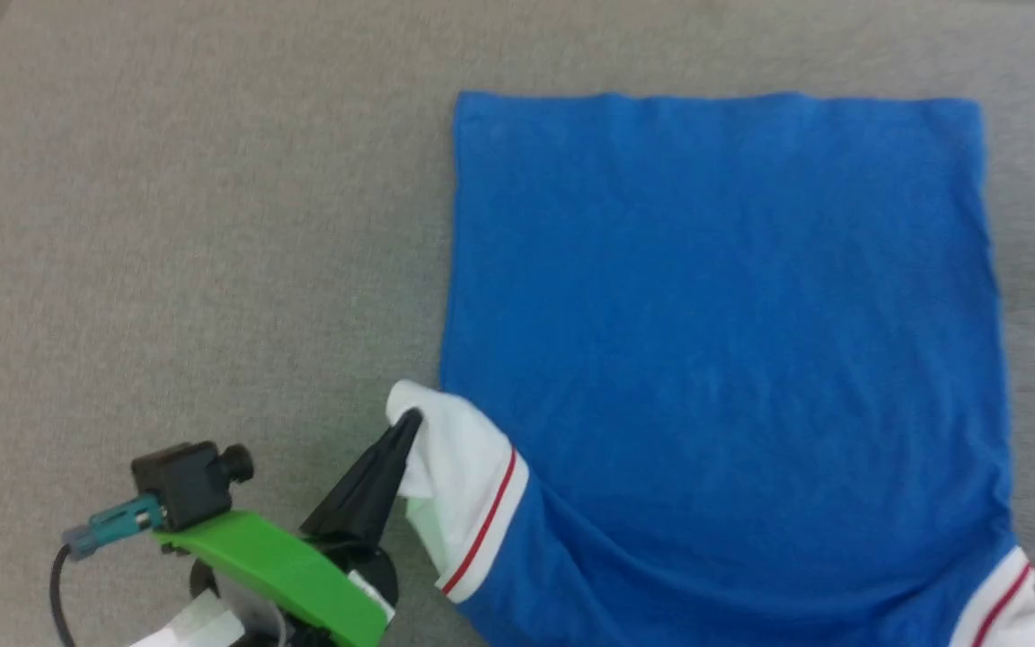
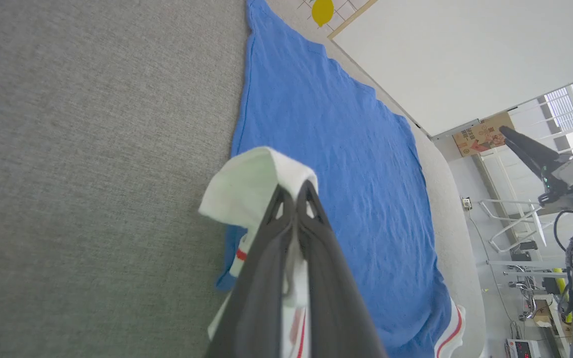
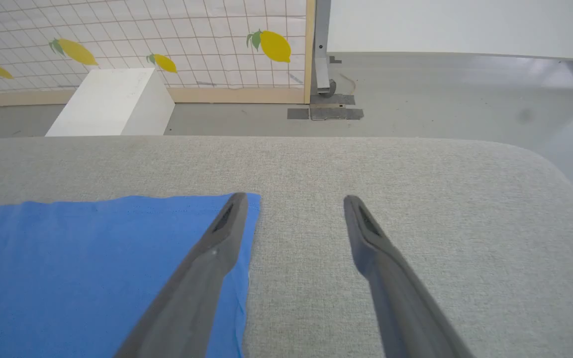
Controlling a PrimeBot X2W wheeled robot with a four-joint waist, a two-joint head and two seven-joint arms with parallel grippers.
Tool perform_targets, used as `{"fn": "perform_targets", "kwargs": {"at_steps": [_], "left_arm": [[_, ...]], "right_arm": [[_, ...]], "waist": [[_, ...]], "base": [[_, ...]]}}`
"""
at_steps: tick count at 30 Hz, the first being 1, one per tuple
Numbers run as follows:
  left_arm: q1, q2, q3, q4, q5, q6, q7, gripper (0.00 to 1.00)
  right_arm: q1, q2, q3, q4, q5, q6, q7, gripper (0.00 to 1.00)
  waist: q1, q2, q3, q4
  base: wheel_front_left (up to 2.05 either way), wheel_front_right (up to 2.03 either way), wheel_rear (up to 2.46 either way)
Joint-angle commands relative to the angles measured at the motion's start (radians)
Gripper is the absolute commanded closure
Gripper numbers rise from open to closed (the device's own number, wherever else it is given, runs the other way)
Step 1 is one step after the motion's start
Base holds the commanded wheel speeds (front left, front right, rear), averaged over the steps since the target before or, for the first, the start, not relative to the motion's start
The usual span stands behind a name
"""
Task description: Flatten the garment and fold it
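The garment [image 1: 715, 341], royal blue, lies spread flat on the grey padded surface [image 1: 212, 225] with its plain side up. Its white sleeve [image 1: 459, 476] with red-striped trim is lifted at the lower left, and my left gripper [image 1: 410, 422] is shut on the sleeve's edge. The left wrist view shows the same grip, both dark fingers pressed together on the white sleeve [image 2: 246, 184] at my left gripper [image 2: 294, 191]. The other white sleeve [image 1: 1012, 602] lies at the lower right corner. My right gripper [image 3: 294, 199] is open off to the right of the garment, with nothing between its fingers.
The padded surface [image 3: 416, 169] ends in a rounded edge, with grey floor beyond. On the floor stand a white box [image 3: 112, 102] and a lemon-patterned partition [image 3: 167, 35]. Bare grey surface stretches left of the garment. Lab equipment [image 2: 530, 258] stands past the far side.
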Motion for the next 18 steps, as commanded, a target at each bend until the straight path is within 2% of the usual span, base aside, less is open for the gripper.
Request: {"fn": "perform_targets", "kwargs": {"at_steps": [1,10,18], "left_arm": [[-0.030,-0.008,-0.007,0.006,0.008,-0.011,-0.007,1.00],[-0.093,-0.018,-0.057,0.061,0.006,-0.027,-0.030,1.00],[-0.123,-0.020,-0.076,0.088,0.003,-0.032,-0.034,1.00]], "right_arm": [[-0.036,-0.015,0.015,0.025,-0.021,-0.001,0.004,0.00],[-0.155,-0.062,0.088,0.185,-0.075,-0.001,0.073,0.00],[-0.169,-0.061,0.063,0.260,-0.112,-0.001,0.111,0.00]], "waist": [[-0.0001,0.0000,0.097,0.069],[-0.0001,0.0000,0.166,0.124],[-0.0001,0.0000,0.183,0.149]], "base": [[0.00,0.00,0.00],[0.00,0.00,0.00],[0.00,0.00,0.00]]}}
